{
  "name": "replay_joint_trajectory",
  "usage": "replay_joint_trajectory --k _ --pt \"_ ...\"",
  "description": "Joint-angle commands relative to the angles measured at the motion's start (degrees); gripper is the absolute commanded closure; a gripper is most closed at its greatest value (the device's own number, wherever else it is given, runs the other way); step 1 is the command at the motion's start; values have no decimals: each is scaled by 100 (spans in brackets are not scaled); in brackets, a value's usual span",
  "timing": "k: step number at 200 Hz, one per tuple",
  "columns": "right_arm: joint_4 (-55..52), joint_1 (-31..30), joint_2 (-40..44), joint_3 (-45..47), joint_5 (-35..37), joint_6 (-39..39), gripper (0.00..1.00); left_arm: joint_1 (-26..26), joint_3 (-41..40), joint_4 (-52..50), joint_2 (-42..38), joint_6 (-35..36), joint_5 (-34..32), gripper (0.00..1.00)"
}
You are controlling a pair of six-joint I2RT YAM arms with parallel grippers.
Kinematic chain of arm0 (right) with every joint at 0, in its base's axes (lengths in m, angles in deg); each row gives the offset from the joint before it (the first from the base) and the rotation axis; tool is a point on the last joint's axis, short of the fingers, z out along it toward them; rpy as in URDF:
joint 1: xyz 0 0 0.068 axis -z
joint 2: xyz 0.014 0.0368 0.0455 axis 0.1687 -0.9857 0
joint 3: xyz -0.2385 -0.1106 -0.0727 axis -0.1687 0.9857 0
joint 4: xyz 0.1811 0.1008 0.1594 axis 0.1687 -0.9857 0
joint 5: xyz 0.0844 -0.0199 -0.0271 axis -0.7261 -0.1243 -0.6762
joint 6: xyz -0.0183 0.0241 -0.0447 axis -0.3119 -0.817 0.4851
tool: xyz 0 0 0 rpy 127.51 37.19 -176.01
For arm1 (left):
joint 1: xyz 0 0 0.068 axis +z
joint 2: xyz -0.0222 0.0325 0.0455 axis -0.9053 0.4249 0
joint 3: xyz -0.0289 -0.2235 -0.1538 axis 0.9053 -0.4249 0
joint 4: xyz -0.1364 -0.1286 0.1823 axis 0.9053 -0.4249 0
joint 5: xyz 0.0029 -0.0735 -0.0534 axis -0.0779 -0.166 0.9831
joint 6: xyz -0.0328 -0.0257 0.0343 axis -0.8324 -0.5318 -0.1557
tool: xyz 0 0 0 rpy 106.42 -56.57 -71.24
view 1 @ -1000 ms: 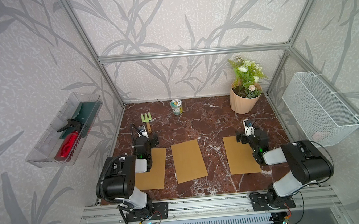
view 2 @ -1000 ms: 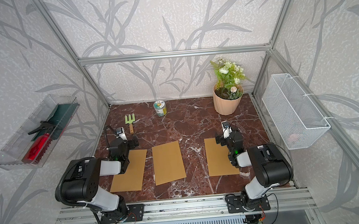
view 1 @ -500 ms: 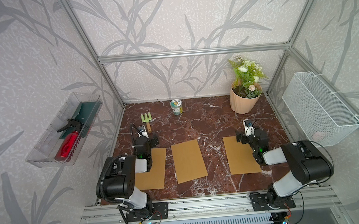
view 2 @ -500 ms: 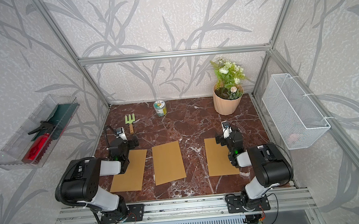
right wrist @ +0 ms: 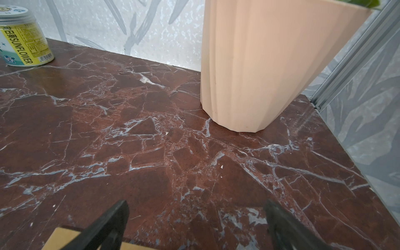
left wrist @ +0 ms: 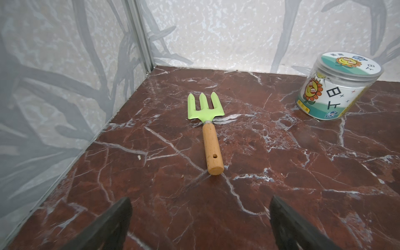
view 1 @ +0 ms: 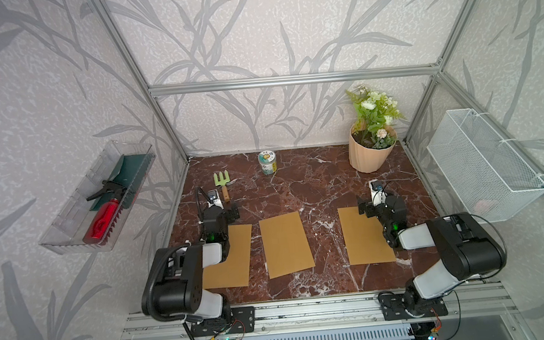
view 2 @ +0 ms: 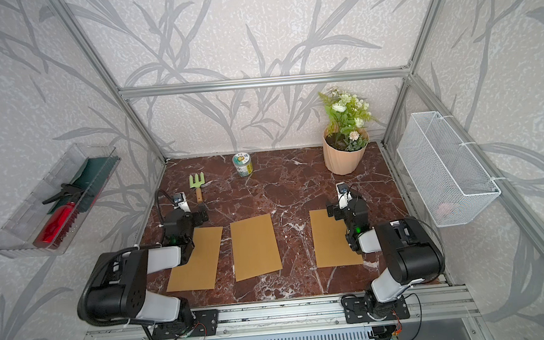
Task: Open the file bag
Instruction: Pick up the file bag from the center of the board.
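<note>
Nothing has moved in the last second. On the marble desk point(view 1: 298, 188), the left file bag point(view 1: 234, 260), middle file bag point(view 1: 286, 244) and right file bag point(view 1: 363, 235) lie flat in a near row. The arms stay parked over the outer bags' far ends. The left gripper point(left wrist: 200, 202) and right gripper point(right wrist: 195, 205) are spread wide and empty. Judging by this, opening has not begun.

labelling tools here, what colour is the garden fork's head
The fork's head is light green; left wrist view shows it best.
</note>
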Motion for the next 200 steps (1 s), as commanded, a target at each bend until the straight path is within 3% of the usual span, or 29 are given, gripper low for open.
replay_joint_trajectory --k 1,13,33,59,88,107,126,138,162,200 --pt "250 -19 565 257 283 -120 1 -34 354 -1118 -1006 -536 -668 1" --pt "63 -25 1001 357 425 -177 1 -25 483 -1608 -1508 -1085 -932 1" --pt "-790 -25 1924 346 543 -452 1 7 686 -2577 -2147 -2393 -784 1" --pt "-3511 -3 2847 -523 483 -1182 1 48 752 -3444 -2539 -3884 -178 1" --pt "-5757 1 2765 -1684 -215 -1616 1 55 628 -2822 -2302 -3908 1229 1" --pt "-6206 9 2762 -1951 -673 -1947 1 -33 1169 -3673 -1919 -3632 1543 1" --pt "-5819 161 3108 -1419 58 -3431 1 -428 1511 -4265 -1750 -3251 1300 1" --pt "-6001 496 3222 -1305 -239 -3768 1 -853 1701 -4532 -1694 -2951 934 1" --pt "-7484 531 3017 -1982 -298 -3587 1 -1717 2072 -4924 -1452 -2513 452 1" --pt "-9036 520 2505 -2940 -656 -3126 1 -2542 2698 -5459 -667 -2864 198 1"
